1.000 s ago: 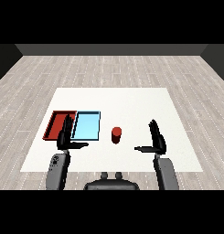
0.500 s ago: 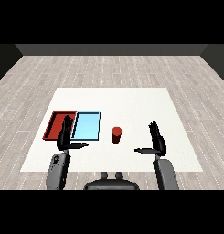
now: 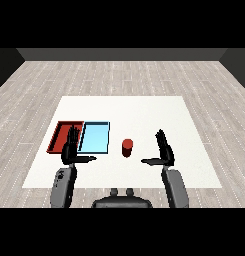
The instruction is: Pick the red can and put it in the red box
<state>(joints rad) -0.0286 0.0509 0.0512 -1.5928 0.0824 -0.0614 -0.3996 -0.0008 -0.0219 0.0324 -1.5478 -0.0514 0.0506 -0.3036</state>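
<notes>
A: Arms? Two grey, rounded forearms, left forearm point(image 3: 63, 186) and right forearm point(image 3: 177, 188).
B: Hands all black — left hand point(image 3: 70, 150), right hand point(image 3: 166, 152), slim fingers plus thumb.

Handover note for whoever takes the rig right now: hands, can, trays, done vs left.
Left hand: open, holds nothing, raised in front of the red tray.
Right hand: open, holds nothing, to the right of the red can, apart from it.
Red can: upright on the table, just right of the light blue tray. Red tray lies left of the blue one.
Done: nothing; can not yet grasped.
Left: grasp the can, carry it over the blue tray, set it in the red tray.
</notes>
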